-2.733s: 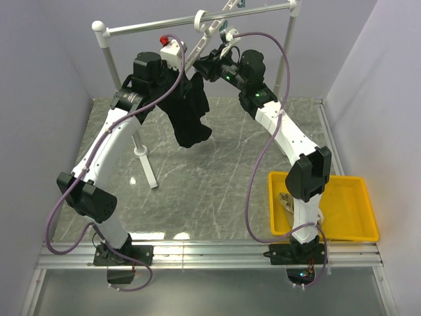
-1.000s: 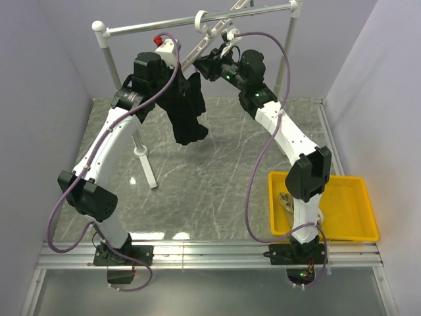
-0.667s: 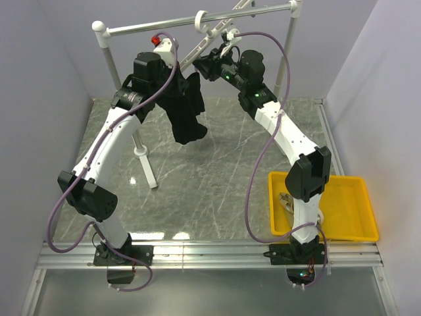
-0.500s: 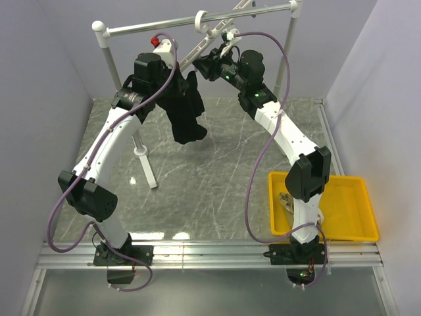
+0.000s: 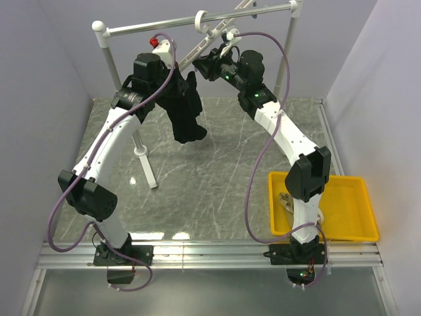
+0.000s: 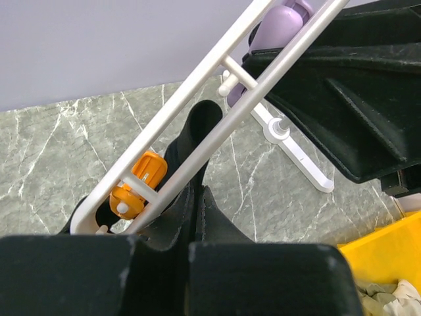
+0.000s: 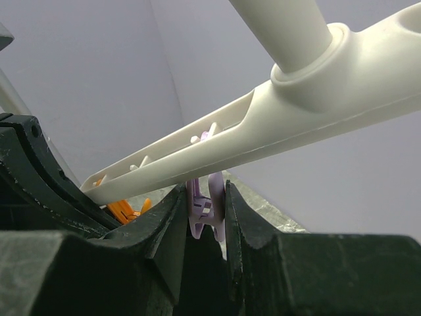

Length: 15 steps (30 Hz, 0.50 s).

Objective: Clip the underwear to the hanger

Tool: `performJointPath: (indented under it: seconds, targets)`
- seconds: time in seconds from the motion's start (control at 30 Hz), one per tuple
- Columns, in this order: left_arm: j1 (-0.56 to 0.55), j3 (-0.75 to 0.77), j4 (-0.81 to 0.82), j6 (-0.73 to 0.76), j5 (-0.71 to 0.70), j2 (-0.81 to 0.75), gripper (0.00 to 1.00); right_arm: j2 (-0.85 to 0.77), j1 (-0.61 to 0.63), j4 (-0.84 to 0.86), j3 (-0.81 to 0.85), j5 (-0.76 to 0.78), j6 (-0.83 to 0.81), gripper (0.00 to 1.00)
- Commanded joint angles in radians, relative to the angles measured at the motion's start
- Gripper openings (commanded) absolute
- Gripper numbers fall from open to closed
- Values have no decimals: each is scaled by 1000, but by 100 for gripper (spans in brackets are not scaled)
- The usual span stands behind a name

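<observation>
Underwear (image 5: pixel 186 112) is held in clamped left jaws; right jaws squeeze purple clip (image 7: pixel 206 207); yellow tray (image 5: pixel 348 210) holds cloth (image 6: pixel 388 295).

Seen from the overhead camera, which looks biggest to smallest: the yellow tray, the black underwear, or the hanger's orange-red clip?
1. yellow tray
2. black underwear, bunched and held up nearer the camera, so its look may mislead
3. orange-red clip, clearly smallest

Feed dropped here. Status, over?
Left hand shut on underwear, by hanger's orange clip. Right hand shut on purple clip. Clipping unconfirmed. Nothing in the way.
</observation>
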Motion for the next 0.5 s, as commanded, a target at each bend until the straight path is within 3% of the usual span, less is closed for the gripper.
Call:
performJointPath:
  seconds: [0.0, 0.47]
  targets:
    - [25, 5, 60, 3, -5, -17, 0, -26, 10, 38, 10, -10, 26, 0]
    - [-1, 31, 87, 13, 46, -14, 0, -27, 14, 40, -5, -13, 18, 0]
